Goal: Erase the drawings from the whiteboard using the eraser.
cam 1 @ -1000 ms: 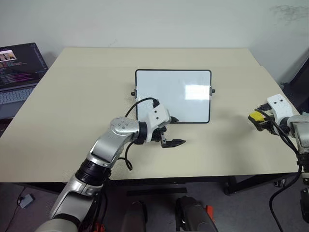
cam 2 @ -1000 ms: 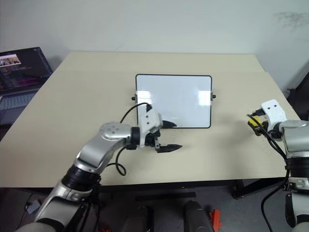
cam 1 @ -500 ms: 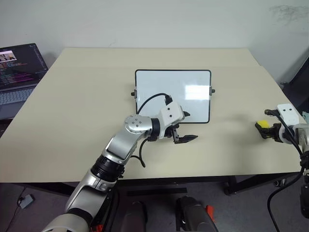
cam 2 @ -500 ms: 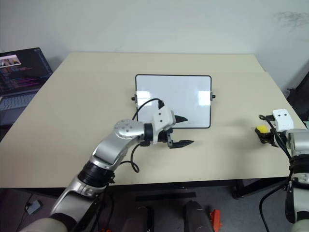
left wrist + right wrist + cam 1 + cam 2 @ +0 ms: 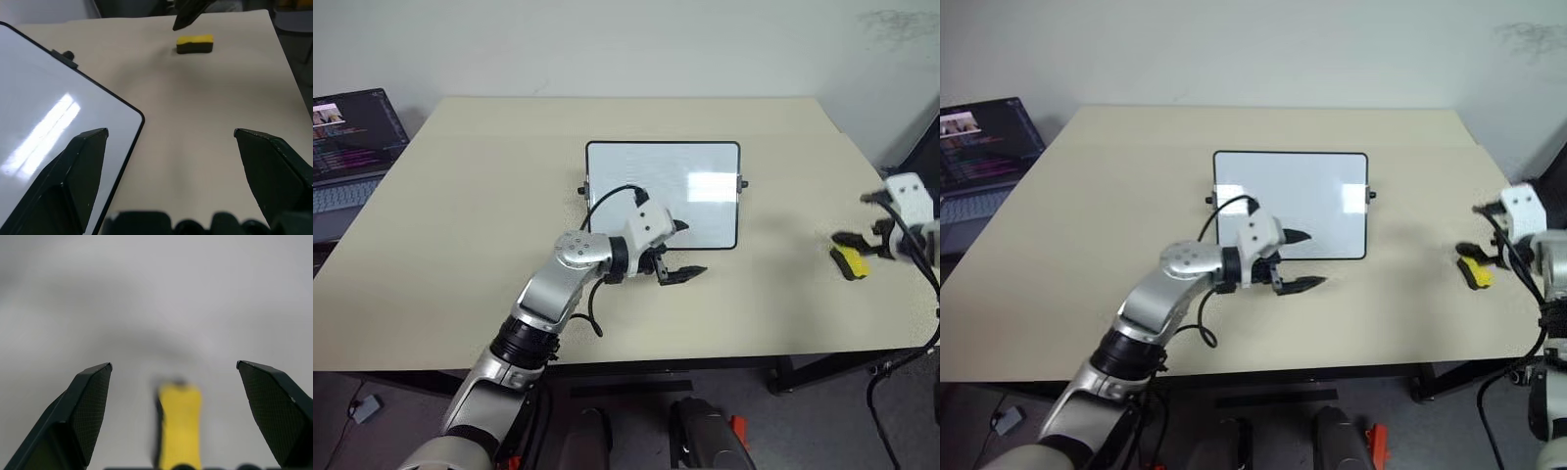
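On the table (image 5: pixel 460 245), the eraser (image 5: pixel 850 261) lies free under the wide right claw (image 5: pixel 862 238); the left claw (image 5: pixel 677 250), wide too, hovers by the seemingly clean whiteboard (image 5: pixel 663 194).

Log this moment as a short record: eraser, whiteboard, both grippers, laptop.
eraser: yellow block lying on the table, not held
whiteboard: black-framed, propped up at table centre, visible surface free of marks
right gripper: open, just above the eraser
left gripper: open, over the whiteboard's near edge, holding nothing
laptop: screen lit, beyond the table's left edge
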You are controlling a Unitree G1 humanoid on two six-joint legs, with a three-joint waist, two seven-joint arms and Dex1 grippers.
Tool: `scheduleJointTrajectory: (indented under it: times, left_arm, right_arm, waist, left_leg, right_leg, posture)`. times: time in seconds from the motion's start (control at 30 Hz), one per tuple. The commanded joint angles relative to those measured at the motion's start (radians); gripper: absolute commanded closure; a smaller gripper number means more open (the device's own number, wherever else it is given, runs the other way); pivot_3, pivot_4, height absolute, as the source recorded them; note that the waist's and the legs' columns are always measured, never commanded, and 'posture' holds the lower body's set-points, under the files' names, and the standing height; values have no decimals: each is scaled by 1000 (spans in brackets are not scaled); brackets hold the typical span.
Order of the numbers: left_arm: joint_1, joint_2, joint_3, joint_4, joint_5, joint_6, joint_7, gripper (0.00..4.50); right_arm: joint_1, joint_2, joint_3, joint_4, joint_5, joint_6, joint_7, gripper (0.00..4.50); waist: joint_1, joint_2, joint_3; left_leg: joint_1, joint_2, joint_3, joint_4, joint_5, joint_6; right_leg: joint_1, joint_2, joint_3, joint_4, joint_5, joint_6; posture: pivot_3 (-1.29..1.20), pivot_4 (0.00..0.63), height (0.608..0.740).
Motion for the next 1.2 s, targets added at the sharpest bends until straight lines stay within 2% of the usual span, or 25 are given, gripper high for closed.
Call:
scheduleJointTrajectory:
  times: [0.03, 0.2, 0.43, 0.53, 0.83, 1.2]
  left_arm:
    - [-2, -14, 108, -41, -24, -17, 88, 0]
    - [28, 22, 235, -28, -3, -43, 208, 0]
    - [65, 56, 412, 47, 8, -91, 384, 0]
    - [99, 59, 421, 62, 14, -129, 399, 0]
    - [140, -40, 519, 211, 15, -285, 584, 0]
    - [174, -69, 484, 432, 64, -438, 644, 0]
  right_arm:
    - [-2, 80, -36, -137, 61, -22, -42, 17]
    - [45, 225, -58, -79, 57, -193, -152, 17]
    - [73, 325, -59, 80, 55, -485, -218, 17]
    - [72, 356, -70, 149, 60, -565, -251, 17]
    - [127, 467, -123, 257, 111, -827, -297, 17]
    - [161, 536, -145, 325, 151, -1002, -333, 17]
  waist:
    - [1, 0, 0]
    - [6, 0, 0]
    - [9, 0, 0]
    - [9, 0, 0]
    - [9, 0, 0]
    - [9, 0, 0]
  left_leg:
    - [0, 0, -1, 0, 0, 0]
    - [0, 0, -2, 1, 0, 0]
    - [0, 0, -2, -1, 0, 0]
    - [0, 0, -3, -1, 0, 0]
    - [0, -1, -4, 0, 0, 0]
    - [1, -1, -4, 0, 0, 0]
  right_leg:
    - [0, 0, 0, 0, 0, 0]
    - [4, 0, -1, -3, 0, 0]
    - [5, 0, -2, -5, 1, 2]
    - [6, 0, -2, -6, 3, 5]
    - [11, 0, -3, -14, 4, 6]
    - [12, 0, -2, -14, 4, 5]
  posture:
    - [0, 150, 740]
    - [0, 150, 740]
    - [0, 150, 740]
    - [0, 150, 740]
    - [0, 150, 740]
    - [0, 150, 740]
